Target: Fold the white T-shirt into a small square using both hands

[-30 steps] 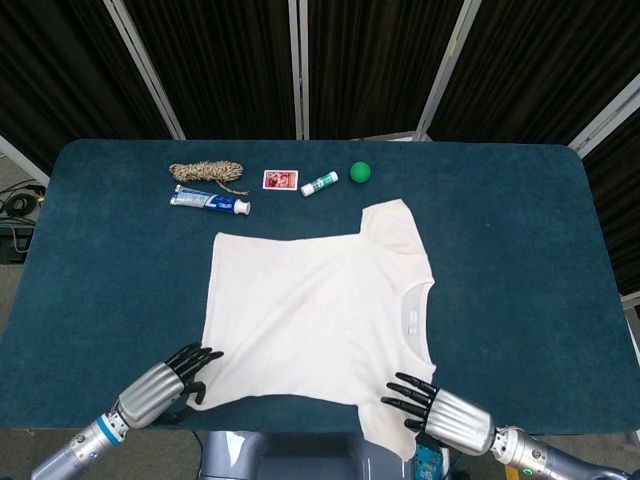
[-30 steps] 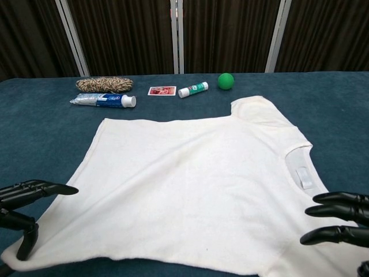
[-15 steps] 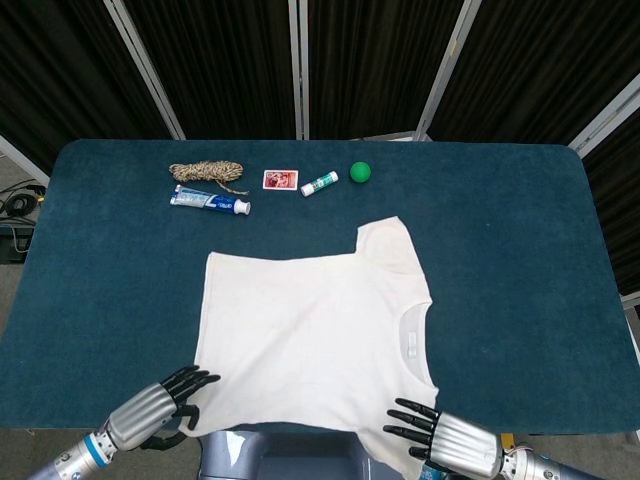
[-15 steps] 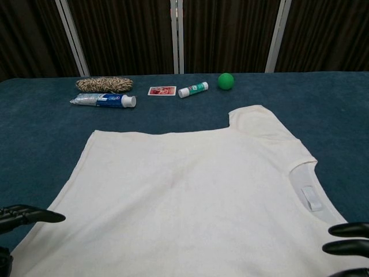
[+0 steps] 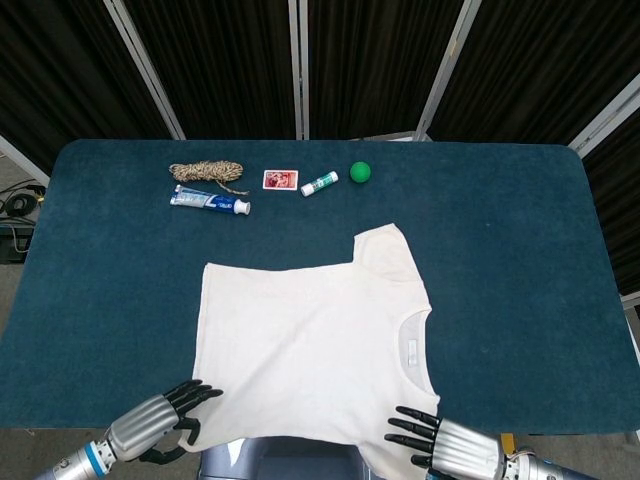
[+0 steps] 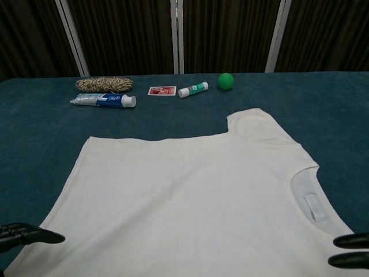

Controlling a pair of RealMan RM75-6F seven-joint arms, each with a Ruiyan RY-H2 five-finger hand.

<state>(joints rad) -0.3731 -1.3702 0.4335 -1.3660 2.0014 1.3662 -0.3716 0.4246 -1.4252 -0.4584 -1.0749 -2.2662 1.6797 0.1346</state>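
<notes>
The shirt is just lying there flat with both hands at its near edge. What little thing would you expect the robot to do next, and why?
Probably lift the near edge with both hands and fold it over toward the back. The T-shirt lies spread flat and unfolded, its near edge hanging at the table's front. The left hand sits at its hem corner and the right hand by the near sleeve, fingers spread, both holding cloth. The fold can start now that there is a hold.

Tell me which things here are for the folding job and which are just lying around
For the job: T-shirt, left hand, right hand.
Lying about: rope, toothpaste, card, glue stick, green ball.
</notes>
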